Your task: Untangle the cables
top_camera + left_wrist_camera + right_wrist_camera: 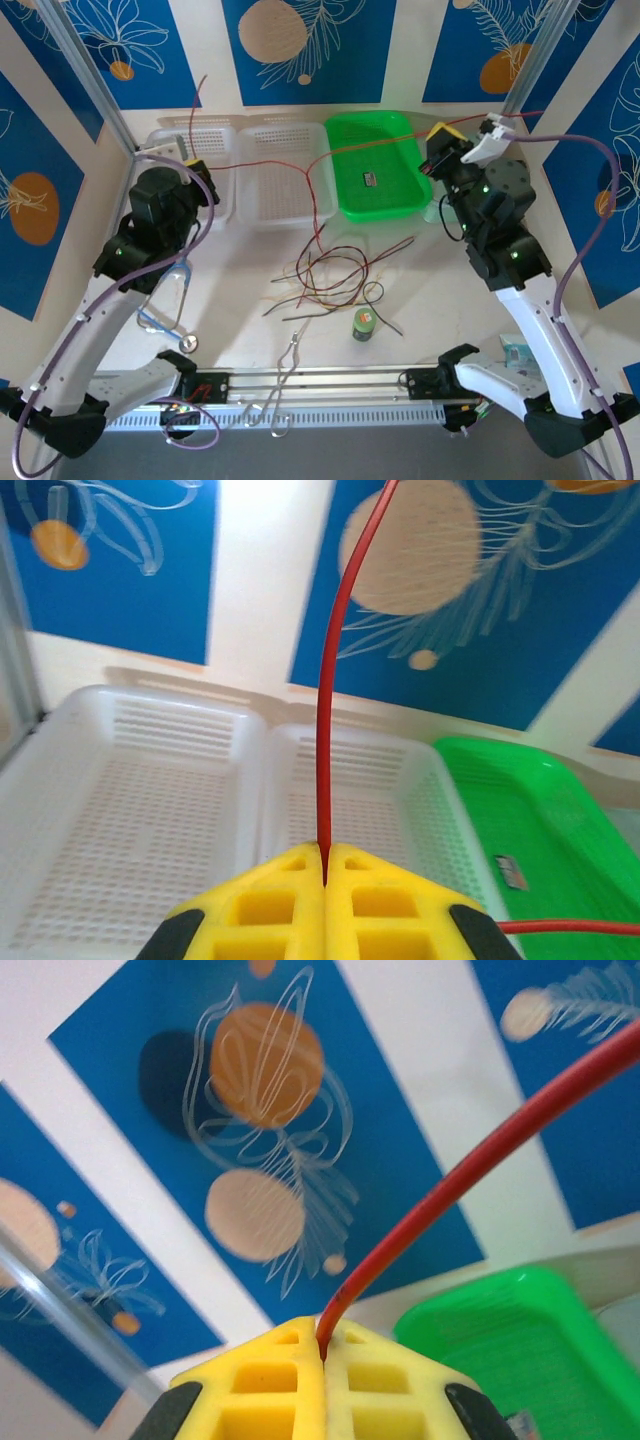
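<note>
One red cable (pixel 270 163) hangs strung between my left gripper (pixel 325 870) and my right gripper (pixel 322 1345), both pinching it. One strand drops to the other cables (pixel 330 278), thin red, black and tan, tangled loosely on the table (pixel 450 310).

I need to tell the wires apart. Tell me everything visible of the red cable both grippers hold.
The red cable is a thin, smooth, limp-looking wire. The left gripper and right gripper are each shut on it, a free end curving out past each. Between them it spans, slightly slack, above the white trays and green tray. A red strand drops toward the tangle; whether it is the same cable is unclear.
</note>
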Robot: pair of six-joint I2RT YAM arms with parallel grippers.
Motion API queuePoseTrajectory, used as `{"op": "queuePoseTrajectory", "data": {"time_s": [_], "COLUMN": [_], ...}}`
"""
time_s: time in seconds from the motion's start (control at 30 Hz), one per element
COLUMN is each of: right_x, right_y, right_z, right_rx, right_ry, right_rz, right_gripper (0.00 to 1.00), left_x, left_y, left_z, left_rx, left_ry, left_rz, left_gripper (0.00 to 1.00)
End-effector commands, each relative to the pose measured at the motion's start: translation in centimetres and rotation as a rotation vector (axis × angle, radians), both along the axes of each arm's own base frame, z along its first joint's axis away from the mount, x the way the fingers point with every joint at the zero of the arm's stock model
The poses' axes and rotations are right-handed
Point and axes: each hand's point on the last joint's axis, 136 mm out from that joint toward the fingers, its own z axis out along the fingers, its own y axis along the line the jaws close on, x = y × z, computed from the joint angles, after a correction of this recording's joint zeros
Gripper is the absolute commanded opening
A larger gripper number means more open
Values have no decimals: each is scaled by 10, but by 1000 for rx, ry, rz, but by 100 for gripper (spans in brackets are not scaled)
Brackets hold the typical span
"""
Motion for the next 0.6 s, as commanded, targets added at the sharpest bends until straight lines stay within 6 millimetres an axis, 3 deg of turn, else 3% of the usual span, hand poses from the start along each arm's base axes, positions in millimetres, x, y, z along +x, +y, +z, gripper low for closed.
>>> {"op": "queuePoseTrajectory", "data": {"time_s": [0.0, 0.2, 0.37, 0.47, 0.57], "right_x": [2, 8, 2, 2, 5], "right_y": [-35, -71, -98, -107, -103], "right_z": [25, 42, 53, 54, 52], "right_rx": [-49, -82, -122, -118, -105], "right_ry": [-54, -75, -92, -76, -58], "right_rz": [-151, -257, -323, -322, -275], "right_gripper": [0, 0, 0, 0, 0], "left_x": [4, 18, 21, 26, 34], "left_y": [22, 58, 92, 98, 89], "left_z": [0, -5, -11, -13, -5], "left_rx": [-48, -79, -105, -131, -140], "left_ry": [34, 71, 41, 53, 39], "left_rz": [61, 152, 253, 244, 191], "left_gripper": [0, 0, 0, 0, 0]}}
